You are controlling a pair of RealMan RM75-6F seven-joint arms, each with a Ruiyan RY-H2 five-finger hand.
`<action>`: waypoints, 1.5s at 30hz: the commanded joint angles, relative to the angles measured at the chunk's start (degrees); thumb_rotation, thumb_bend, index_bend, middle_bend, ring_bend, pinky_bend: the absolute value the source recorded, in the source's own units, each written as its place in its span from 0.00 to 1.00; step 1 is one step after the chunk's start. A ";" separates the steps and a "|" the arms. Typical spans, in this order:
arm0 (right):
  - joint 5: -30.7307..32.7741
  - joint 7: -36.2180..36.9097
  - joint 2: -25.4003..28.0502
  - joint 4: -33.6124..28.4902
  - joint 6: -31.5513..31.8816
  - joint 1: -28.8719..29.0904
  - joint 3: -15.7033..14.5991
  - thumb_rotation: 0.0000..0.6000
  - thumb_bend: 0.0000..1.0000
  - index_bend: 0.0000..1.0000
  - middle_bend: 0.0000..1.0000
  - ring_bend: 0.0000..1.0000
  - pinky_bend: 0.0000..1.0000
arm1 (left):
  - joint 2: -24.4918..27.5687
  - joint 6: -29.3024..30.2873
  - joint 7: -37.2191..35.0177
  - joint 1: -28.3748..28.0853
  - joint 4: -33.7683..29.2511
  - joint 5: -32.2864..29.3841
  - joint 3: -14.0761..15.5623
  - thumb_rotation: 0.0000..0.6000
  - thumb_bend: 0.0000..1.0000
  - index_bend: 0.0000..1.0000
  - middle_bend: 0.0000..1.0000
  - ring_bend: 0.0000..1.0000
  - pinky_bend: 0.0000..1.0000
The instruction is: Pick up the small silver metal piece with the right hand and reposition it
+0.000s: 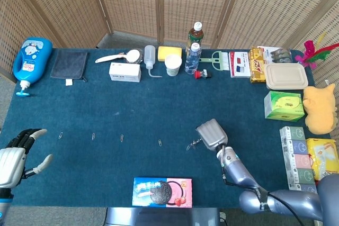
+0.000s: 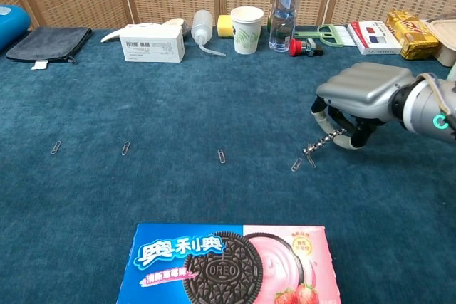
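At the far left the left hand (image 1: 15, 158) sat at the edge of the surface (image 1: 159, 104), fingers spread and holding nothing. A row of paper clips ran across the blue cloth; the rightmost paper clip (image 2: 296, 164) lay just beside the spot where the small silver metal piece (image 2: 318, 144) dangled. The right hand (image 2: 356, 101) pinched that piece by its upper end, its lower tip at or just above the cloth.

From where I stood, the risk was plain: the pinch looked slight, so the piece might slip, or its hanging tip might snag the pile or knock the nearby clip out of line.

The cookie box (image 2: 226, 264) at the front edge read "OREO" beside Chinese characters. Other labels farther back were too small to read.
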 commanded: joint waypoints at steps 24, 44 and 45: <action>2.11 0.39 1.39 -1.98 2.01 2.18 0.59 1.00 0.49 0.59 0.74 0.85 0.69 | -0.15 -0.77 -0.70 -0.28 0.50 -0.53 -0.03 0.12 0.36 0.18 0.19 0.13 0.23; 11.47 9.60 6.30 6.42 -0.97 3.87 8.23 1.00 0.49 0.59 0.74 0.84 0.69 | 0.15 -0.34 -0.22 0.32 0.04 -0.52 0.44 0.13 0.36 0.18 0.19 0.13 0.23; 11.93 9.58 6.20 6.97 -1.28 4.07 8.30 1.00 0.49 0.59 0.73 0.84 0.69 | 0.18 -0.36 -0.21 0.33 0.03 -0.57 0.44 0.13 0.36 0.18 0.19 0.13 0.23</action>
